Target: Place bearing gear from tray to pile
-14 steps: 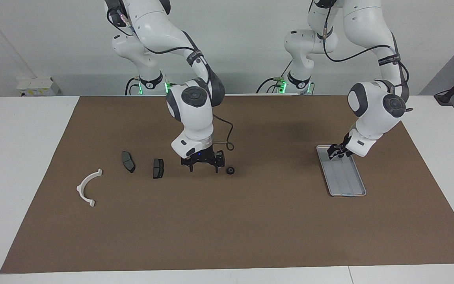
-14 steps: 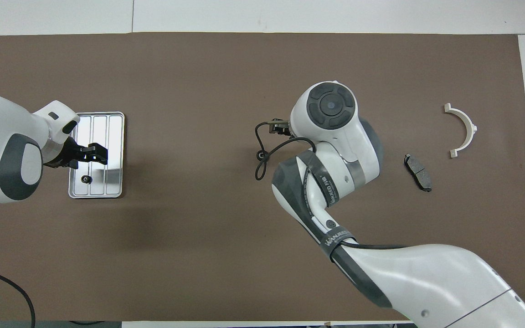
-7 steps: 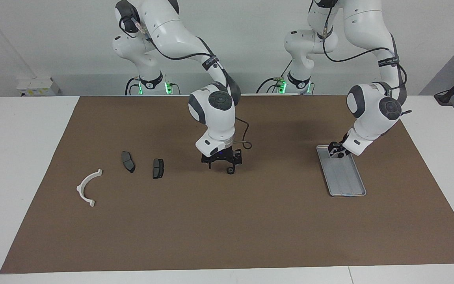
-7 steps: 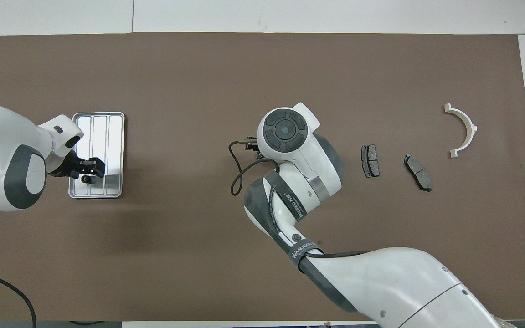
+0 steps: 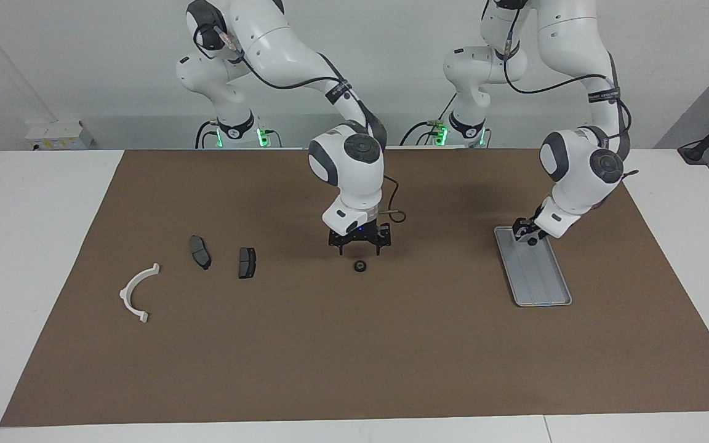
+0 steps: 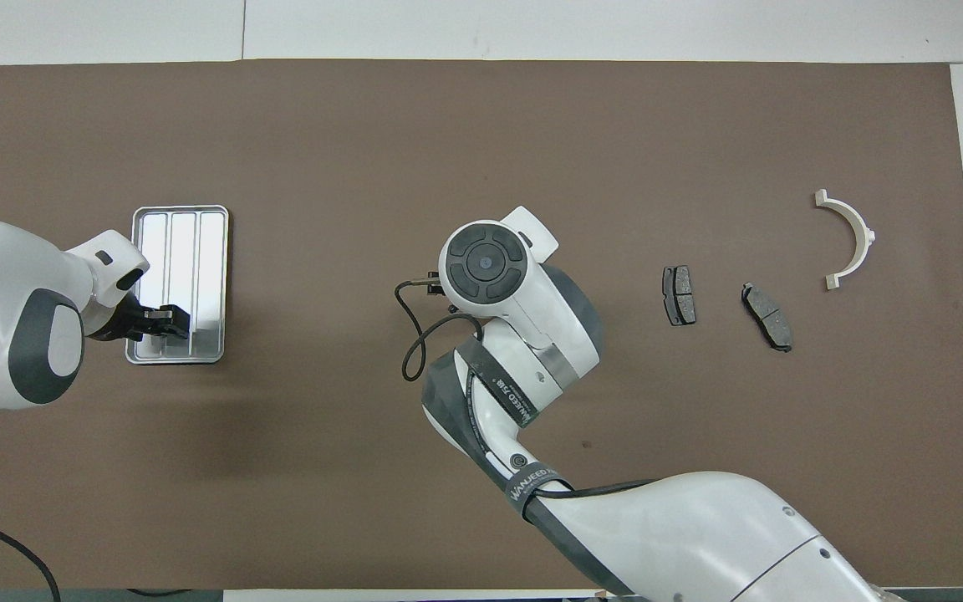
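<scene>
- The brown surface (image 5: 391,357) carries everything.
- The right arm (image 5: 354,166) hangs its jaws over the middle of the surface. They are spread wide and hold nothing.
- The left arm (image 5: 582,166) keeps its jaws low over the tray's end nearer to the robots. They are partly open and grip nothing.
- The tray (image 5: 545,289) lies toward the left arm's end.
- The pile, a white bracket (image 5: 133,292) and two dark plates (image 5: 200,251), lies toward the right arm's end.
- The gear (image 5: 360,266) lies flat on the surface, well apart from tray and pile. It is just below the right jaws and not touching them.
- It looks like a small, stiff metal part, probably light and able to roll, so pinching across its rim seems best.
</scene>
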You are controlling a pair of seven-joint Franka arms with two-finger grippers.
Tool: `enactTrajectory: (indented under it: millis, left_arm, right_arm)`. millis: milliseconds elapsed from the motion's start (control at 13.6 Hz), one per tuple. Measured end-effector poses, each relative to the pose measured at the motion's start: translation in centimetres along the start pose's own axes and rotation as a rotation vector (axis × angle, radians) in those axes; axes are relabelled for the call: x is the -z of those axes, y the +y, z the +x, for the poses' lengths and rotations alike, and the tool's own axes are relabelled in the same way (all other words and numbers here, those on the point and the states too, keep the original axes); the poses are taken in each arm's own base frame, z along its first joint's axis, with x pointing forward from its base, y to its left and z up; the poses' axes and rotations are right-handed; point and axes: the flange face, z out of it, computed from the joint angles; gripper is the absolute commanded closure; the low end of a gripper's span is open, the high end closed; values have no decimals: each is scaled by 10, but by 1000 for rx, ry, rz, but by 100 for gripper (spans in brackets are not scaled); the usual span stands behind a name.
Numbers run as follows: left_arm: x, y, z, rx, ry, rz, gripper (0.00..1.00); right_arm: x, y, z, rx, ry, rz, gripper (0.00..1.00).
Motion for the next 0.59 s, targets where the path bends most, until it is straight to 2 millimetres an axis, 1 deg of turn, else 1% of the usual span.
enactTrajectory:
  millis: [147,294,442,589]
  left_arm:
    - [-3,0,-1,0,0,0,31]
    - [-5,-1,-2,2,7,0,34]
    - [-6,-2,-2,5,11,1,35]
    - [-6,-3,-2,5,17,1,39]
  right_arm:
    - [-4,3,1,-4,-5,-6,0]
    - [-9,5,1,-6,-8,-10,0]
    - [-16,3,2,-6,1,-2,0]
    - [-24,2,3,-5,5,2,0]
